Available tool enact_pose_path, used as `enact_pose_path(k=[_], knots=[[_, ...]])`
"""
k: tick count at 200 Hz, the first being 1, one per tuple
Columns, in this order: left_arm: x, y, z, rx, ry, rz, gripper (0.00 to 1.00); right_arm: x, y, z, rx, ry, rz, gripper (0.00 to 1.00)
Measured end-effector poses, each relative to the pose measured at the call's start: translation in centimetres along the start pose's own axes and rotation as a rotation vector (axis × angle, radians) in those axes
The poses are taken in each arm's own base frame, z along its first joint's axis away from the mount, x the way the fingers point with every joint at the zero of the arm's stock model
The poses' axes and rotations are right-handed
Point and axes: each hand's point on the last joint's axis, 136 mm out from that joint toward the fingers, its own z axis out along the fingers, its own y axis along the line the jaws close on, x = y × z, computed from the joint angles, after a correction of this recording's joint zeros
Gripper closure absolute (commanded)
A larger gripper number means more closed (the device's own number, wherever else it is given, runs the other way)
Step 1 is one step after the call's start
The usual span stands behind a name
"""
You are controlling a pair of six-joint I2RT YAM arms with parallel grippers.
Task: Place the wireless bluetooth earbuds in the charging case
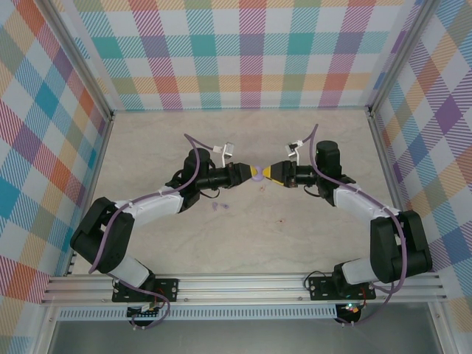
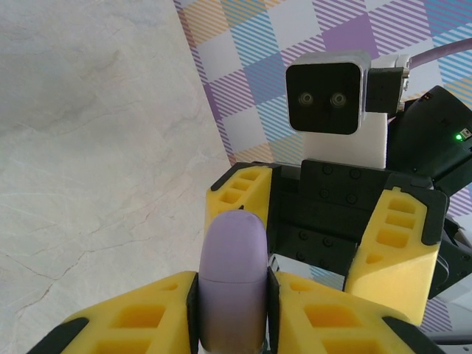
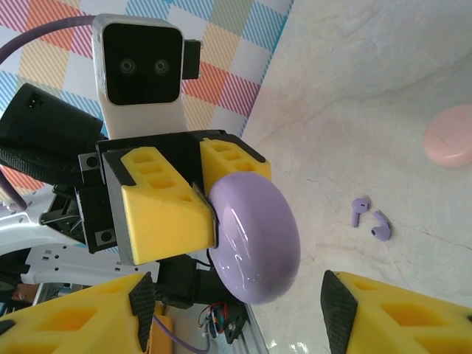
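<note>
Slipping is my worry: left gripper (image 1: 247,174) pinches the charging case (image 3: 254,236), right gripper (image 1: 274,173) spread just in front; 2 earbuds (image 3: 361,209) lie on table (image 1: 243,251) below. Prying it open may twist it loose.

Purple earbuds (image 3: 380,226), lilac case (image 3: 254,240), plaid walls (image 1: 243,51)

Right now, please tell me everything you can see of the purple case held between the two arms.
The purple case is a smooth, glossy, rounded pebble, pale lilac, plastic by its look. A thin seam but no open lid shows, so it seems closed. It hangs above the table, clamped between the yellow fingers of the left pincer and sticking out past their tips. The right pincer faces it, jaws open on either side, apparently not touching it.
</note>
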Motion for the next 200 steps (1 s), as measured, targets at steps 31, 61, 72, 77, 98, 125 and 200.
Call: enact_pose_path(k=[31,61,72,77,98,125,200], knots=[[0.1,-0.4,0.1,0.013,0.004,0.008,0.71,0.1,0.4,0.6,-0.016,0.019,-0.007,0.42],[0.0,-0.9,0.2,0.028,0.001,0.02,0.71,0.2,0.6,1.0,-0.027,0.031,-0.009,0.49],[-0.1,-1.1,0.2,0.032,0.001,0.023,0.71,0.3,0.7,1.2,-0.03,0.035,-0.006,0.51],[-0.1,-1.2,0.2,0.034,0.001,0.025,0.71,0.3,0.7,1.2,-0.032,0.036,-0.003,0.52],[-0.1,-1.3,0.3,0.039,0.002,0.031,0.71,0.2,0.8,1.2,-0.038,0.035,-0.007,0.55],[-0.1,-1.4,0.3,0.042,-0.001,0.034,0.71,0.0,0.8,1.2,-0.038,0.029,-0.007,0.57],[-0.3,-1.8,0.0,0.038,-0.01,0.06,0.71,-0.4,0.8,1.1,-0.013,0.002,-0.017,0.58]])
